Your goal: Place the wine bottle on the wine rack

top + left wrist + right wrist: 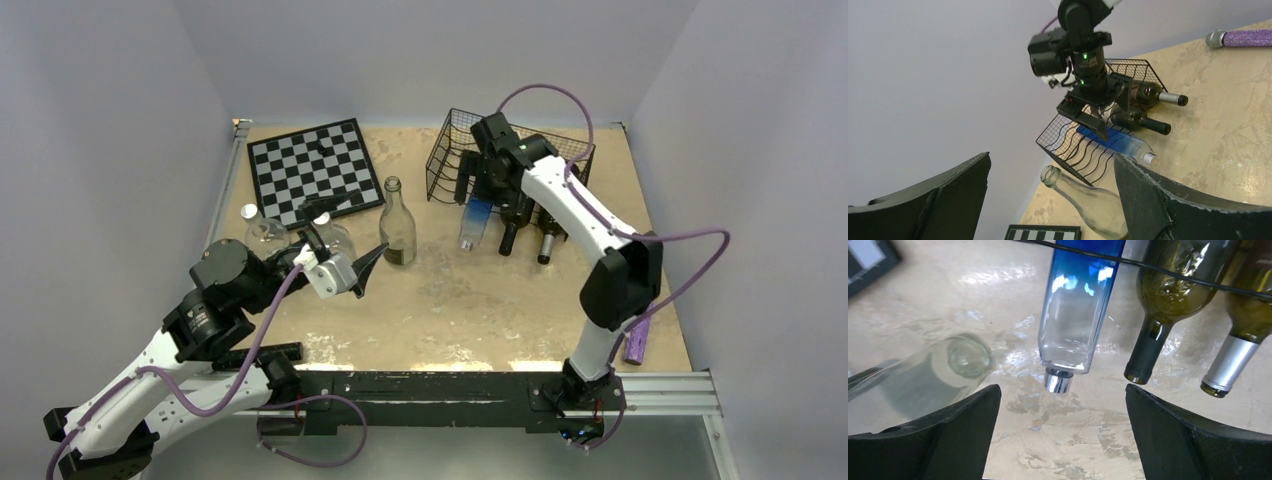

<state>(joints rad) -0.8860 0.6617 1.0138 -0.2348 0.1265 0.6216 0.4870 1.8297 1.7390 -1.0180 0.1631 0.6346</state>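
- The wine rack sat near the far right corner of the bench, with a blue-tinted bottle and two dark bottles lying in it.
- The clear wine bottle stood upright mid-bench.
- The left pincer was spread wide beside that bottle, empty.
- The right pincer hung spread over the rack's front, holding nothing.

Nothing legible shows in any view; the faint pale print on the black round motor housing of the left arm is too small to read.
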